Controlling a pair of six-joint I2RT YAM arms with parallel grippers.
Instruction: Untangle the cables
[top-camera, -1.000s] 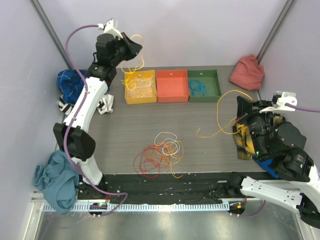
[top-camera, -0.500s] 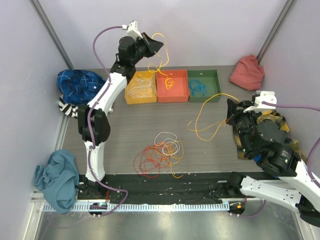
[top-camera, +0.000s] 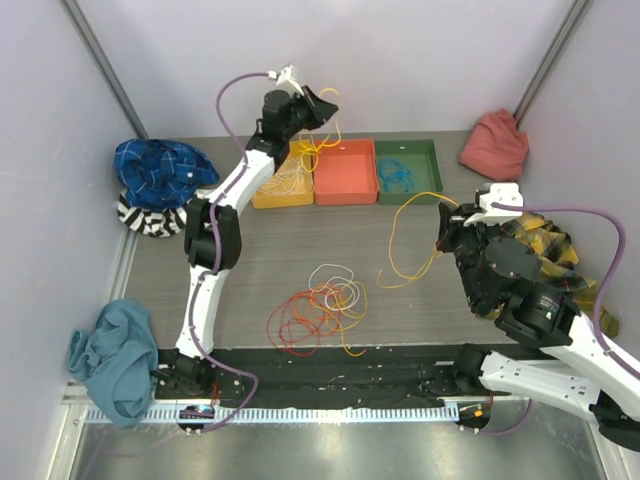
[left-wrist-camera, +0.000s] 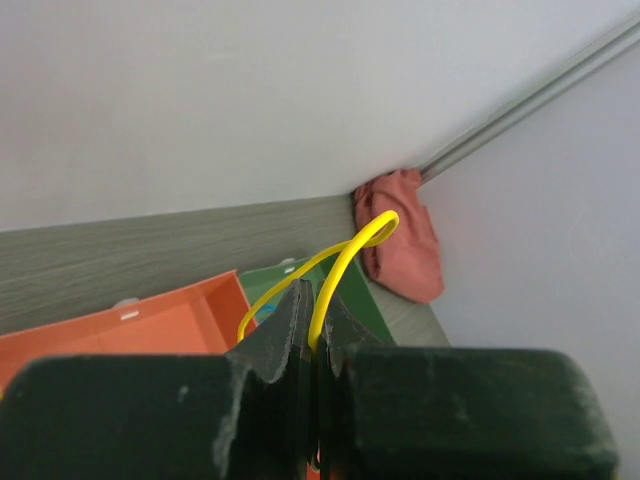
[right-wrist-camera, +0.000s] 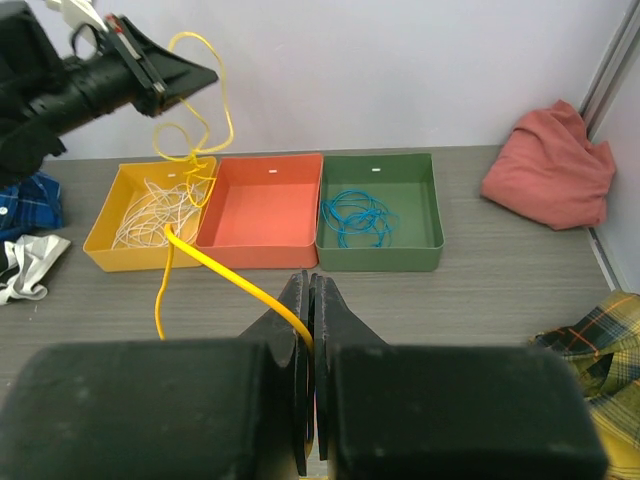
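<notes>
The left hand (top-camera: 325, 103) hangs high above the red bin (right-wrist-camera: 140, 262), its fingers pressed together on a yellow cable (left-wrist-camera: 350, 250) (loops dangle toward the bin). The right hand (right-wrist-camera: 311, 285) pinches a second yellow cable (right-wrist-camera: 235, 280) that trails over the counter (top-camera: 250, 260). A red, orange and white tangle (top-camera: 320, 305) lies mid-counter.

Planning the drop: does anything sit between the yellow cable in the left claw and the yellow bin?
Nothing visible: the yellow cable hangs freely from the left claw above the red bin's border with the yellow bin, which holds white cables.
</notes>
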